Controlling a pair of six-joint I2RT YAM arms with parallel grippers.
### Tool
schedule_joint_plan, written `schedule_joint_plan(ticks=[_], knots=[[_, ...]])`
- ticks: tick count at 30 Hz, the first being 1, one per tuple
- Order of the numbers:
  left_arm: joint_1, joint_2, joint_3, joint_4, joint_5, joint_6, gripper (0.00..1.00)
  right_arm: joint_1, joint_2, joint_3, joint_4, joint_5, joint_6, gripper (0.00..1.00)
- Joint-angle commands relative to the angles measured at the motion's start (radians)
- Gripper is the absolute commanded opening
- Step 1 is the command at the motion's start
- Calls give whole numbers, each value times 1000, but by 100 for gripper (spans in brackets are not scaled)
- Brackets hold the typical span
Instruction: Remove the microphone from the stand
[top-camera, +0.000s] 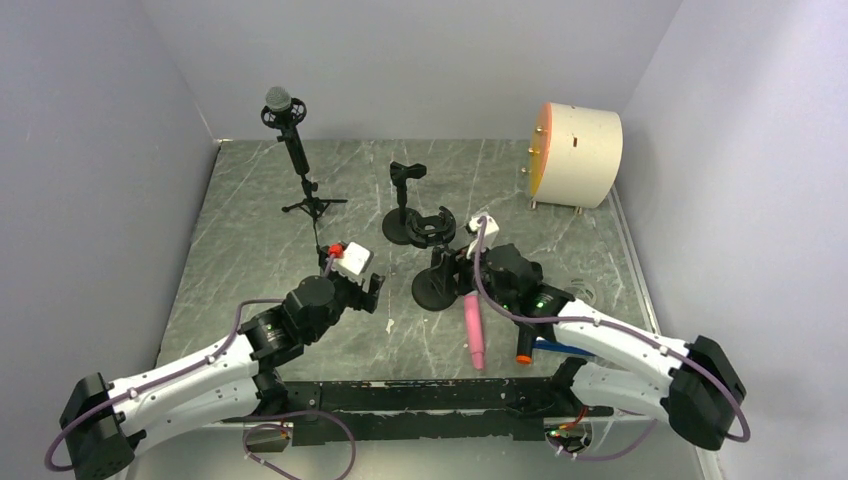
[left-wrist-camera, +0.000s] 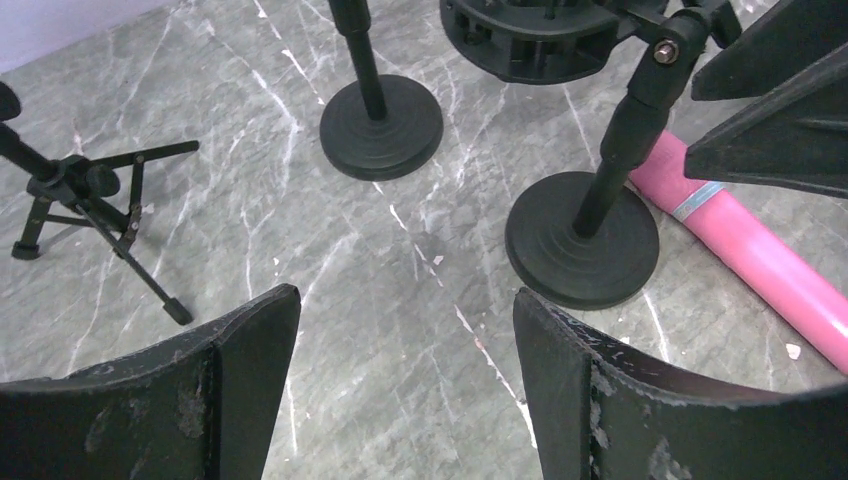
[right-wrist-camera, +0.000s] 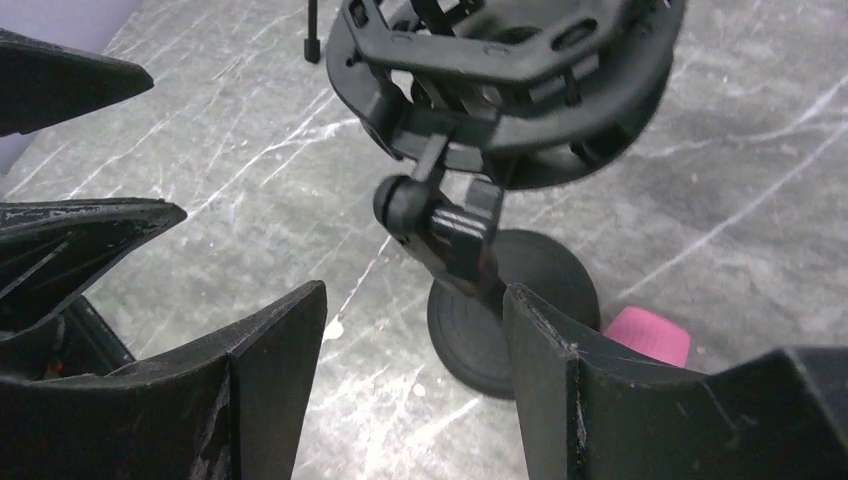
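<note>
Right wrist: right end effector (right-wrist-camera: 412, 300) open at emptied stand (right-wrist-camera: 455, 235); pink microphone (top-camera: 474, 335) lies freed on counter (top-camera: 250, 230); left end effector (left-wrist-camera: 405, 310) open, idle.

This is a robotics lab test cell, not a lived-in room. Plain pale walls (top-camera: 90, 180) box in a grey marble-patterned table (top-camera: 250, 230) on three sides. Two white-and-black robot arms, left (top-camera: 200, 375) and right (top-camera: 620, 345), are bolted to a black rail (top-camera: 420, 395) along the near edge, with purple cables (top-camera: 300, 425) looping loose around them. The items on the table look like set-out test props: a microphone (top-camera: 280, 100) on a small tripod stand (top-camera: 312, 205), two black round-base stands (top-camera: 402, 225), a pink cylinder (top-camera: 474, 330), and a white drum (top-camera: 580, 155) with an orange face.
</note>
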Motion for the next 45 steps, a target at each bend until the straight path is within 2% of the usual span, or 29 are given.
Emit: schedule_joint_plan(ticks=[1,6,14,16,22,29,32,35,39,45], knots=[[-3,-36,1,-32,-56,-35,82,25,66,0,215,105,-70,68],[-3,-61,0,-66,-66,-54,82,36,154,10,288,169,-100,62],[-3,-87,-6,-78,-73,-60,82,51,211,8,292,228,-155,40],[-4,-83,-5,-78,-69,-62,82,52,207,10,276,239,-175,30],[-3,-67,1,-78,-61,-61,82,53,182,49,140,279,-212,22],[-3,-52,2,-68,-59,-51,82,54,162,67,69,342,-221,22],[-3,-47,14,-77,-60,-47,82,53,160,84,40,414,-216,22],[-3,-50,17,-78,-65,-44,82,45,146,69,98,367,-234,24],[-3,-50,17,-90,-85,-42,83,16,187,144,75,346,-195,24],[-4,-5,40,-147,-148,-65,88,-90,255,190,171,302,-153,23]])
